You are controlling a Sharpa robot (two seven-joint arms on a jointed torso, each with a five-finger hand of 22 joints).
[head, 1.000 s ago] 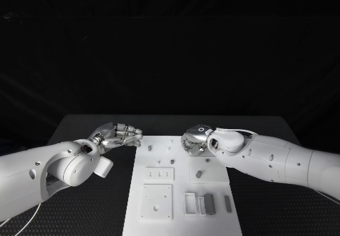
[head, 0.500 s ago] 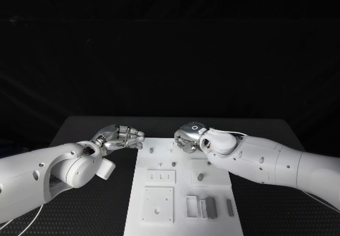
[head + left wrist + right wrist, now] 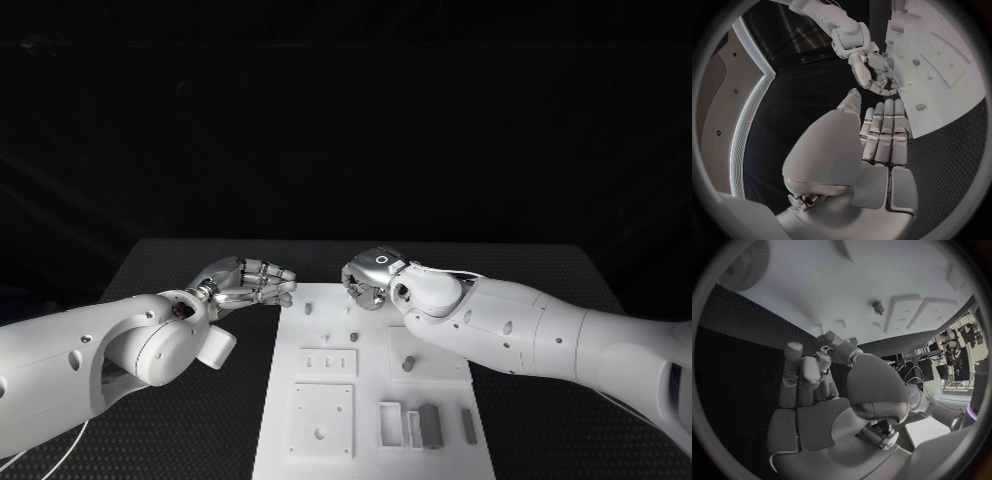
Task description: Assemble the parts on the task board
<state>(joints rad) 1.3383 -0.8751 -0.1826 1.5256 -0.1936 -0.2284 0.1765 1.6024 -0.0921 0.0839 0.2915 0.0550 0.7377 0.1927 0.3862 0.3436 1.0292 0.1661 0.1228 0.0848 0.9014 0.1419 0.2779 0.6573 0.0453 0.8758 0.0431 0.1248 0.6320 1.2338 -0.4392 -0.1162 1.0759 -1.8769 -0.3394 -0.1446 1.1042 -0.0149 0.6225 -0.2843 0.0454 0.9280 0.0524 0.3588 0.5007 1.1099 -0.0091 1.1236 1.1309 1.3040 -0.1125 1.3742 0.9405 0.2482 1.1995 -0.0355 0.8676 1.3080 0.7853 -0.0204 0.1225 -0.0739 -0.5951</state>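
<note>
Both robot hands are held over the far end of the white board (image 3: 378,385) on the desk (image 3: 188,255). The left robot hand (image 3: 248,281) has its fingers nearly straight and is seemingly empty; whether the right robot hand (image 3: 366,280) holds a part cannot be told. Grey parts (image 3: 427,421) lie near the board's near edge; a reach for one seems to be called for next.

- Both hands crowd the far end of the task board (image 3: 368,400): left hand (image 3: 248,281) at its far-left corner, right hand (image 3: 365,277) over its far edge.
- Near half lies open apart from white plates and frames and low grey parts (image 3: 427,420).
</note>
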